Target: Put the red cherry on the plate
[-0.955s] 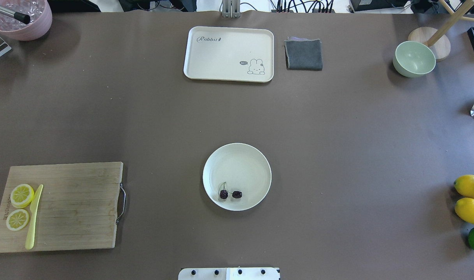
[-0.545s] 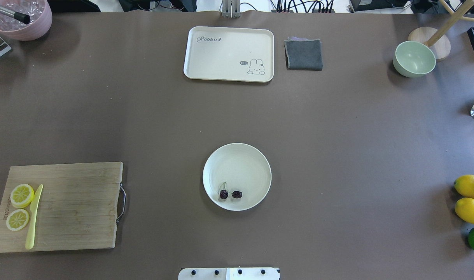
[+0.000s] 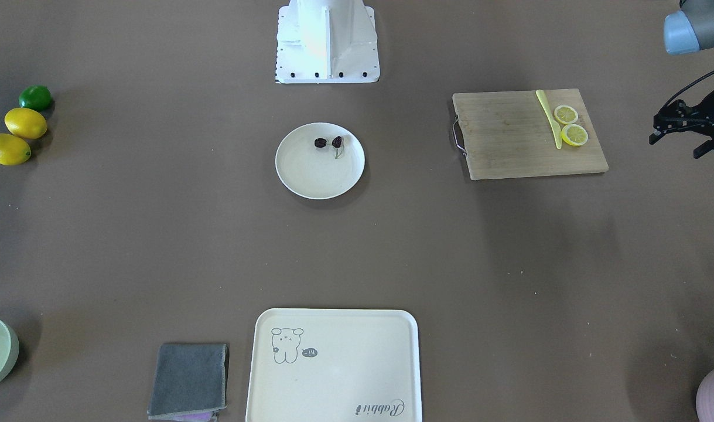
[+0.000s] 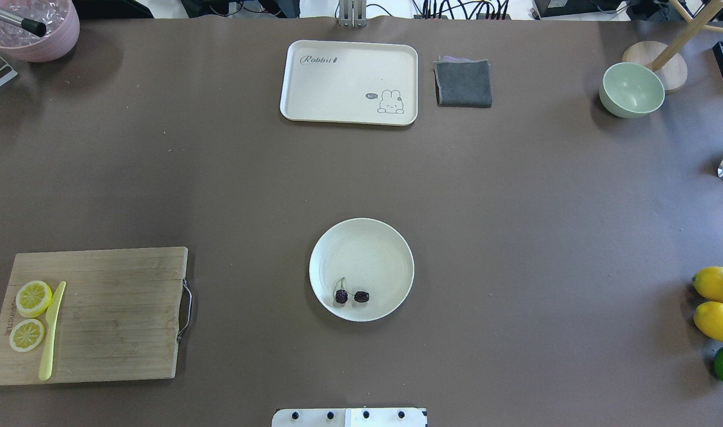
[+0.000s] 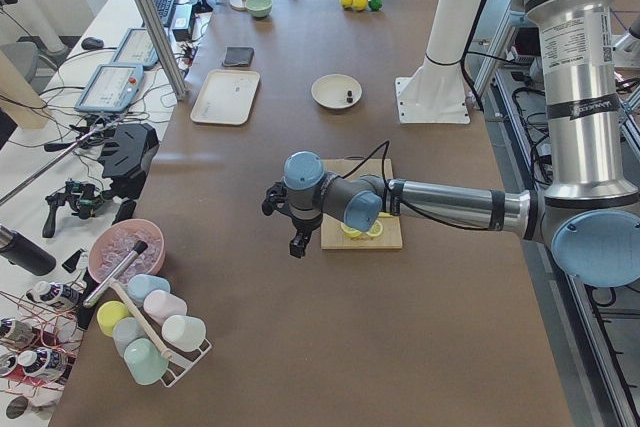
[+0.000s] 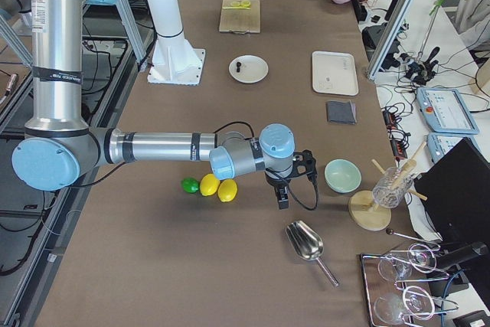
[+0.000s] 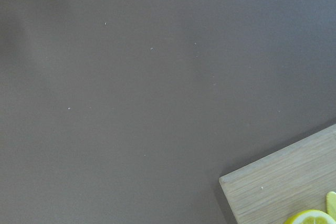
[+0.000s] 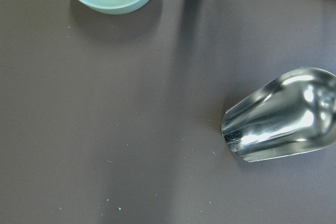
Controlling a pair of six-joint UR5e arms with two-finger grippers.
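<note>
The red cherry [image 4: 352,295], a dark pair joined by thin stems, lies inside the round cream plate [image 4: 367,249] near the rim closest to the robot's base; it also shows in the front view as the cherry [image 3: 328,142] on the plate [image 3: 318,176]. No gripper touches it. My left gripper [image 3: 674,147] hangs off to the side beyond the cutting board with its fingers apart and empty. My right gripper [image 6: 291,183] hovers far from the plate, between the lemons and the green bowl; it is open.
A wooden cutting board [image 4: 112,320] with lemon slices and a yellow knife lies at the left. A rabbit tray [image 4: 349,65] and grey cloth [image 4: 463,83] sit at the far edge. Green bowl [image 4: 631,89], lemons [image 4: 717,302] and a metal scoop [image 8: 283,114] are at the right.
</note>
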